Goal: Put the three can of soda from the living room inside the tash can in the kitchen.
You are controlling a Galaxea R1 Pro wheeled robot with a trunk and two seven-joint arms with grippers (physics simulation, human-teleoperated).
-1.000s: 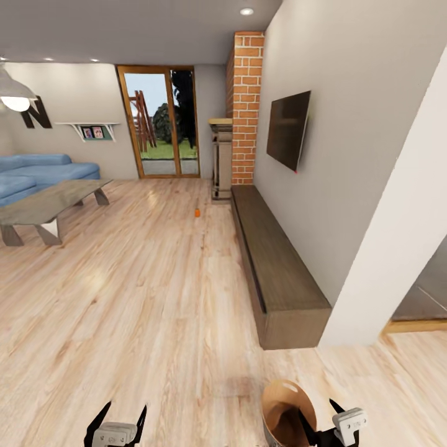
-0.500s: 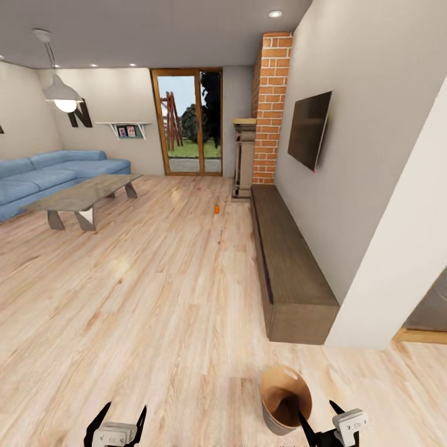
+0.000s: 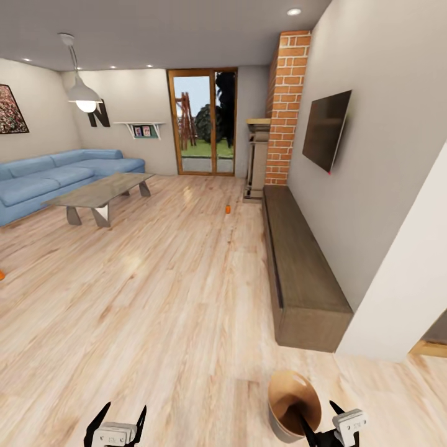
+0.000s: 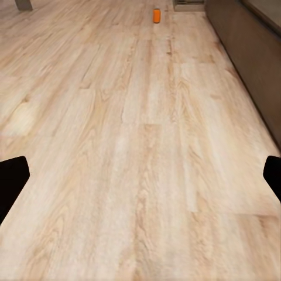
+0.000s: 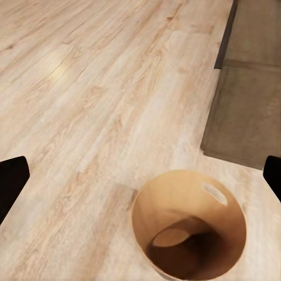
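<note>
Standing upright on the floor (image 3: pixel 155 298), the orange can (image 3: pixel 228 209) lies well ahead of the robot, near the far end of the low cabinet (image 3: pixel 304 273) and just out from its floor-side edge, short of the brick fireplace (image 3: pixel 284 112). In the left wrist view the same can (image 4: pixel 157 16) sits far down the boards, its long axis vertical, roughly straight along the line the fingers point. That is the relation the next move turns on: the can is ahead and a little toward the cabinet side of the left gripper (image 3: pixel 116 423), so the base must close most of the gap before either arm can reach.

The left gripper has its jaws spread wide and empty. The right gripper (image 3: pixel 323 428) also stands with its fingers apart, holding nothing. Neither arm is meaningfully nearer the can at this range.

The bin (image 3: pixel 293 405) sits on the floor close in front of the robot, near the cabinet's near end, touching or just beside the right gripper; its copper inside (image 5: pixel 187 231) looks empty. A second orange object (image 3: pixel 1 274), cut off by the frame, lies far from the cabinet, on the sofa (image 3: pixel 56 177) side; probably another can, though I cannot tell.
</note>
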